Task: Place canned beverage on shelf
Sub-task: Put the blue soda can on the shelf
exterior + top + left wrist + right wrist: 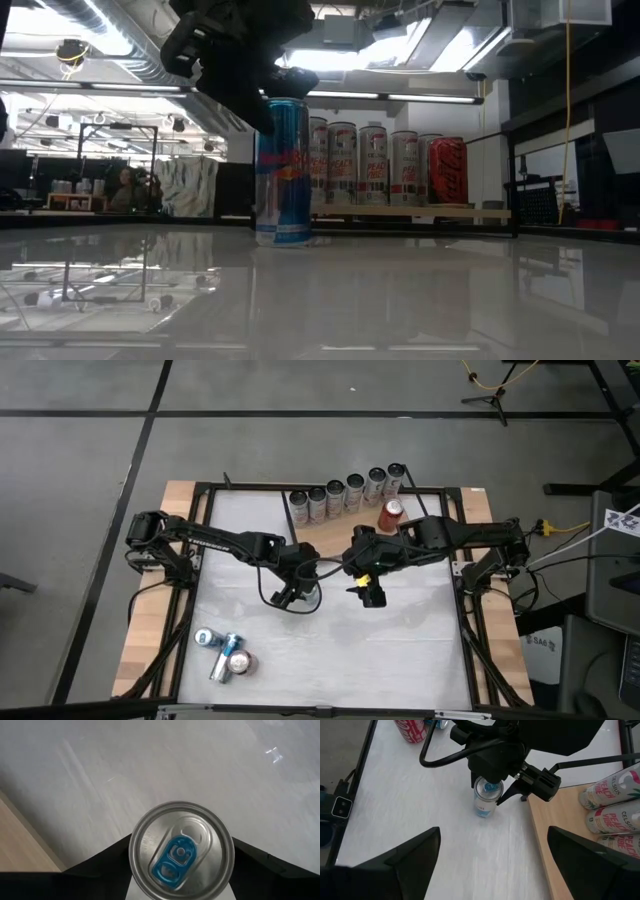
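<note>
Blue can upright on white table beside shelf edge, left gripper jaws spread around it, right gripper jaws spread, nearby

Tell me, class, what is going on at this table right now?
The left end effector hangs directly over an upright blue can standing on the white table, its fingers spread either side of the top. The right end effector waits open beside it. Several cans already stand on the shelf, and three more cans lie near the table's front.
</note>
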### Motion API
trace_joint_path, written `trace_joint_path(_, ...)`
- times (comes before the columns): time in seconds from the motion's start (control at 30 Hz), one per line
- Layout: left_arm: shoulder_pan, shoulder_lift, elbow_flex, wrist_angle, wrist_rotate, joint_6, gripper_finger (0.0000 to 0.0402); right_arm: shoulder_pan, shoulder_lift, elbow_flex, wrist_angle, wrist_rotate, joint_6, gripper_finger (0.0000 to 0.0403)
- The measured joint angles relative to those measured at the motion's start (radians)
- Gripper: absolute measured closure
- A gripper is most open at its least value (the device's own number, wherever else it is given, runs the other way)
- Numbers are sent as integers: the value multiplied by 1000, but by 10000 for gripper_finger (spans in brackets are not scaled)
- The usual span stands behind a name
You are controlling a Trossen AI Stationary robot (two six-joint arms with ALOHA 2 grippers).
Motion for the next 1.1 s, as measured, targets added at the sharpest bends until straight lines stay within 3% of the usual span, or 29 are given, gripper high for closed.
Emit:
trace_joint_path(0.4,-2,-11,0,29,-24,-52,134,0,0,0,0,0,0,40)
trace_joint_path(0.67,-2,-88,1,54,-25,-56,134,0,0,-1,11,0,0,40)
trace_joint_path(0.87,-3,-188,1,44,-40,-139,134,0,1,-1,50,0,-1,40)
trace_joint_path(1.1,-5,-354,1,-48,-70,-289,134,0,28,-1,210,0,-2,40)
